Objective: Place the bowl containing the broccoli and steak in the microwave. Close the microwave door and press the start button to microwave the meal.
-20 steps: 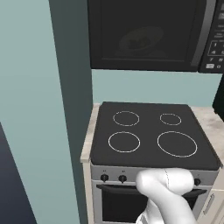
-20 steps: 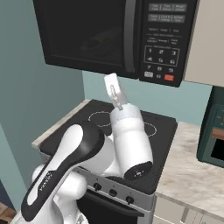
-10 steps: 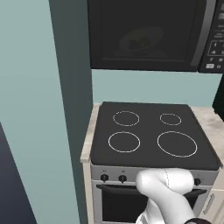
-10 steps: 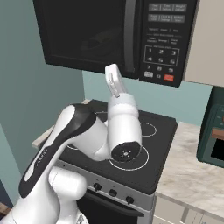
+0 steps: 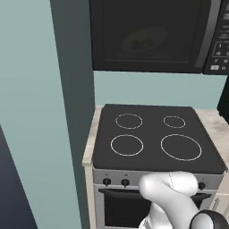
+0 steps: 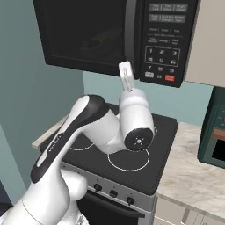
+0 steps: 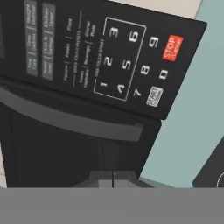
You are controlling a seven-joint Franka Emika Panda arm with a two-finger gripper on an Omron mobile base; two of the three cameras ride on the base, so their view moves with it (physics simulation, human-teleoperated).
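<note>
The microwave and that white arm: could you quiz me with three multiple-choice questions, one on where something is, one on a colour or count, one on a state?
1. Where does the microwave sit?
A. Above the stove
B. On the floor
C. Inside a drawer

2. What colour is the STOP key?
A. Green
B. Red
C. Blue

3. How is the microwave door?
A. Swung wide open
B. Removed
C. Closed

Answers:
1 A, it hangs over the four burner rings.
2 B, the hand view shows it red.
3 C, the door lies flush, the bowl faintly visible behind its window; the gripper is shut beneath the keypad.

Even, soft rendered light throughout, no glare; the hand view looks slightly blurred.
</note>
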